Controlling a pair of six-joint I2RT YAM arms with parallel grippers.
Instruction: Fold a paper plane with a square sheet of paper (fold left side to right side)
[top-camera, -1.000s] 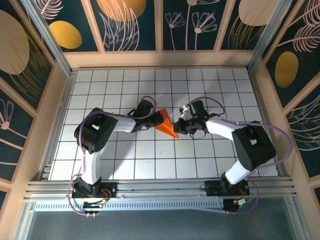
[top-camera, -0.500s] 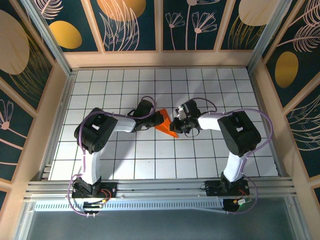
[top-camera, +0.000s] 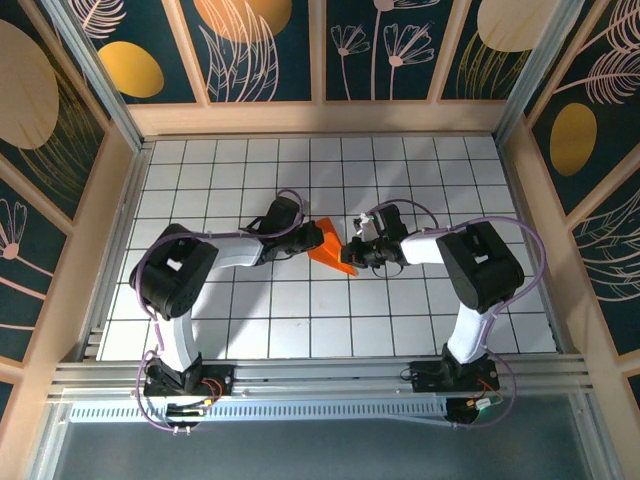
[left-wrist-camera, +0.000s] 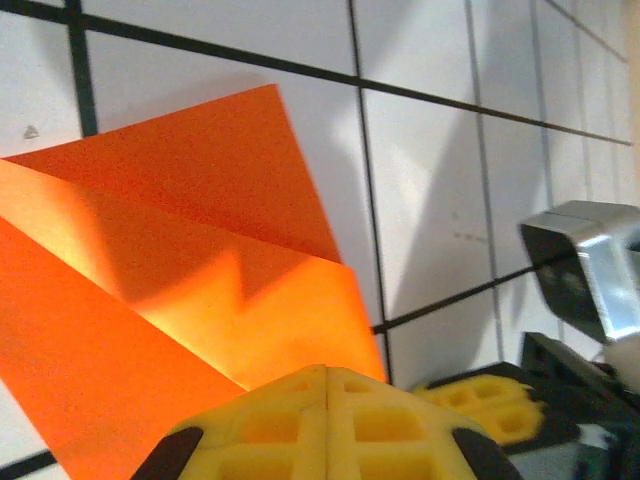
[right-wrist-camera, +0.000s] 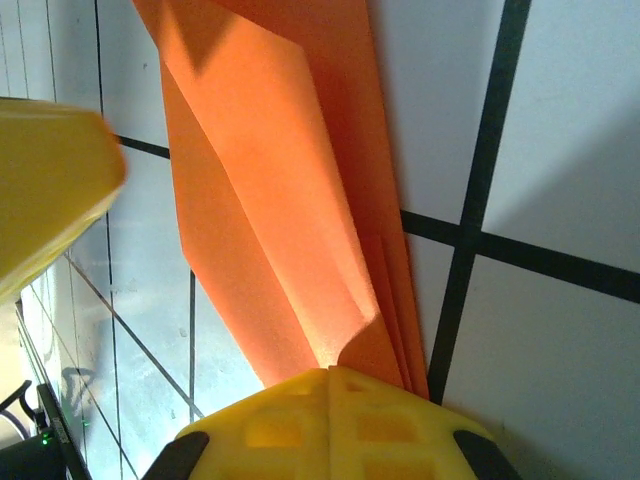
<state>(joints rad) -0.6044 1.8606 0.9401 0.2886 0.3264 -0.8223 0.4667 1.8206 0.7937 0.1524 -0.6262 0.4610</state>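
The square sheet of paper (top-camera: 331, 250) is bright orange and folded into a layered wedge with a pointed tip, lying on the white grid table (top-camera: 300, 320) at its middle. My left gripper (top-camera: 316, 239) comes at it from the left. Its yellow pads (left-wrist-camera: 327, 374) are shut together with their tip a little above the paper's (left-wrist-camera: 200, 280) top flap. My right gripper (top-camera: 351, 248) meets the sheet from the right. It (right-wrist-camera: 330, 372) is shut where a raised fold of the paper (right-wrist-camera: 290, 180) runs into the seam between its pads.
The two grippers are less than a tile apart, with the right one's yellow finger (left-wrist-camera: 482, 405) visible in the left wrist view. Wooden walls (top-camera: 320, 118) ring the table, and an aluminium rail (top-camera: 320, 375) runs along the near edge.
The right arm's elbow has swung in towards the middle and its gripper has shifted a little. The left arm's elbow has moved to the left. The paper has hardly moved.
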